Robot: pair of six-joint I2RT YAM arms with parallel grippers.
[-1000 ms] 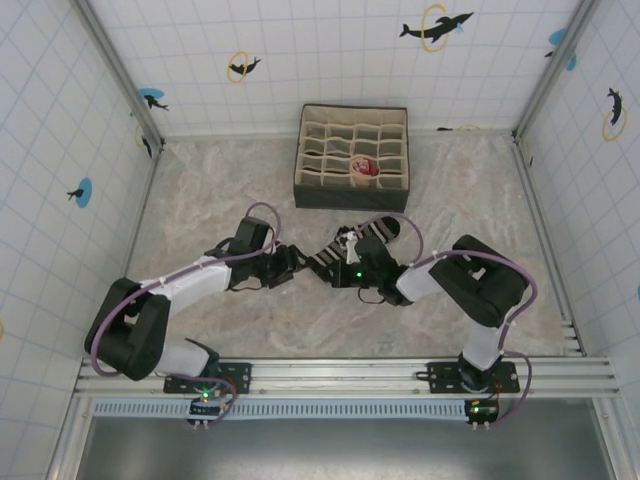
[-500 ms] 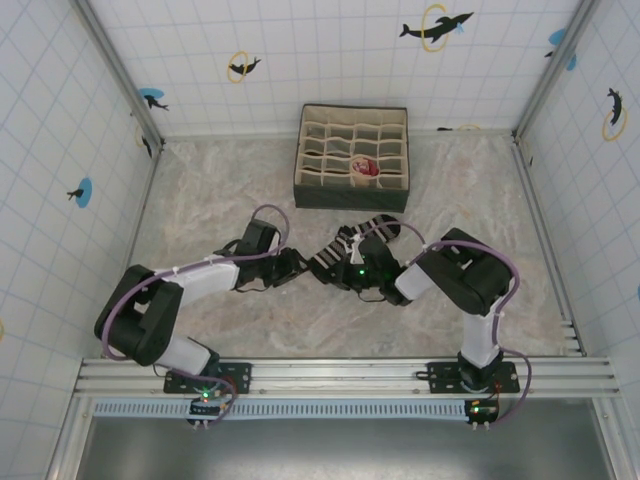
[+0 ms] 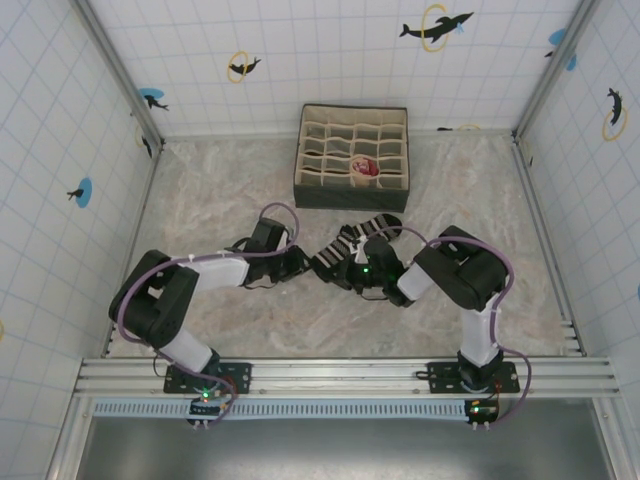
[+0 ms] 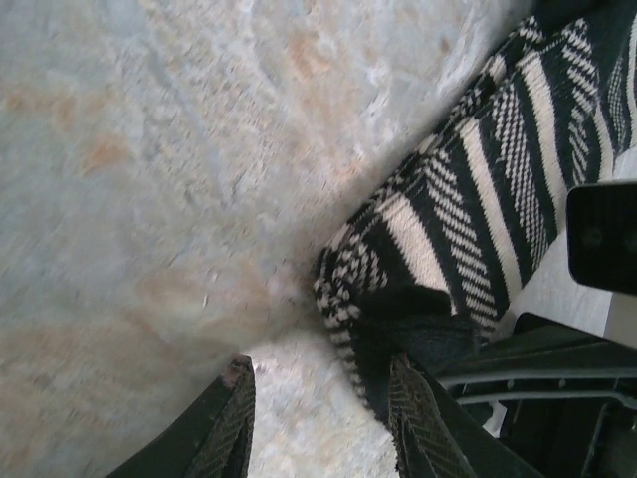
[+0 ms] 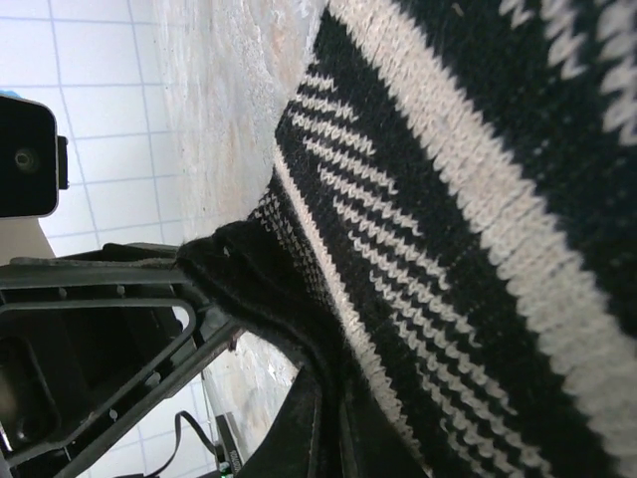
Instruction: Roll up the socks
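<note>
Left hand (image 4: 318,383) fingers apart beside striped sock (image 4: 478,219) end, right hand (image 5: 323,398) pinching that sock

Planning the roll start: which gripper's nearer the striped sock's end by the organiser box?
Right. Right gripper is shut on the striped sock at one end; left gripper is open beside that same end, farthest from the organiser box.

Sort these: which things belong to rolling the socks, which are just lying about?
Job: striped sock; right end effector, shut on it; left end effector, open at its end; reddish bundle, perhaps a rolled sock.
Lying about: organiser box holding that bundle; dolphin wall stickers.
</note>
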